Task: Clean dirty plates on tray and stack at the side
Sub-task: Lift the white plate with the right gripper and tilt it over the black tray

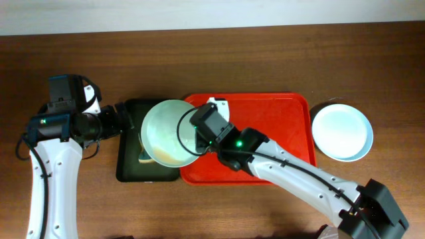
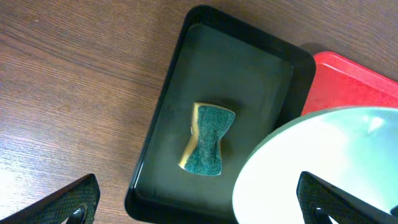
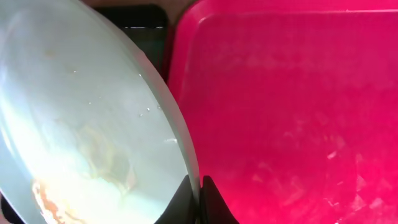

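Grip security is what matters most at this step. The right end effector [image 3: 199,202] is clamped together on the rim of a pale blue-green plate [image 3: 81,124]. It holds the plate just off the left edge of the red tray [image 3: 280,124], above the dark green tray [image 2: 217,68] that lies against that edge. A yellow-brown smear shows on the plate's inner face, so I judge it dirty and waiting to be wiped.

The sponge [image 2: 208,140] lies in the dark green tray, farther from the red tray than the plate's centre. The left end effector [image 2: 199,205] hangs with its fingers wide apart and nothing between them, at the dark tray's side away from the red tray. A second pale plate [image 1: 342,131] sits on the counter [image 1: 265,60] off the red tray's right edge and looks clean.

To do this well, the left arm should probably take the sponge by its narrow waist, coming straight down so that it misses the plate's overhang. The right arm could turn the smeared face toward the sponge and brace against the push, since a thin pinch on the rim may let the plate pivot. Light strokes over the smear seem safest.
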Controlling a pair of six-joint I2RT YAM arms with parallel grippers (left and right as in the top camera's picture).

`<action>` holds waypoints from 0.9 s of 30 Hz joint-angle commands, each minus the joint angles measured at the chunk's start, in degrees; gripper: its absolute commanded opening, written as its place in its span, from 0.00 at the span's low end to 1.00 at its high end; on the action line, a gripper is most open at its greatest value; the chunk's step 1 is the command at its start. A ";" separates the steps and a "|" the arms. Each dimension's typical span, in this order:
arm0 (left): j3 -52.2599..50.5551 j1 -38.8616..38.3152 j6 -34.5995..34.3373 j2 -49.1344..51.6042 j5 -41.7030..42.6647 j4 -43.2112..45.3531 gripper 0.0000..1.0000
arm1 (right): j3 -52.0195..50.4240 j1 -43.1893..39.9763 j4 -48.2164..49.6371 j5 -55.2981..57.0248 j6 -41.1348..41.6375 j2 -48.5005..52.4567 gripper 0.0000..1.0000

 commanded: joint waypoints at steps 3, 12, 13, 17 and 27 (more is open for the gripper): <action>0.31 0.20 -0.33 -0.44 0.42 -0.09 0.99 | 1.18 2.25 1.75 2.86 2.64 1.79 0.04; 2.08 2.45 -3.93 -0.52 1.09 2.47 0.99 | 1.18 4.11 4.85 2.95 2.60 3.28 0.04; 3.02 4.35 -4.28 -0.52 1.11 2.25 0.99 | 1.18 4.13 5.20 2.97 2.60 3.28 0.04; 5.95 15.28 -4.26 -0.50 1.09 -1.95 0.99 | 1.20 4.11 8.41 7.19 1.44 3.28 0.04; 5.92 20.06 -4.24 -0.39 1.03 -4.57 0.99 | 1.20 4.07 15.63 18.01 -14.78 3.28 0.04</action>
